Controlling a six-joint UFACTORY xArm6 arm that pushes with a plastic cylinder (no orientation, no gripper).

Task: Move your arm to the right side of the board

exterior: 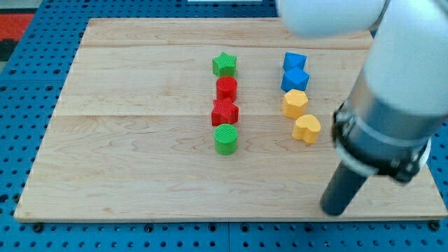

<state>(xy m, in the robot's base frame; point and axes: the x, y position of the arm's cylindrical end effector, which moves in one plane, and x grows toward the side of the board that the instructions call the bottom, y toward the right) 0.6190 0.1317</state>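
Observation:
My tip [336,211] rests on the wooden board [126,140] near its lower right corner, below and right of the yellow heart block [306,129]. The arm's grey body fills the view's right. A column in the middle holds a green star [225,64], a red cylinder [227,88], a red star [225,112] and a green cylinder [226,139]. A second column to its right holds two blue blocks [295,61] [295,79], a yellow hexagon [295,103] and the yellow heart. The tip touches no block.
The board lies on a blue perforated table [21,105]. The board's right edge [437,196] is close to the arm. A red area [14,28] shows at the view's top left.

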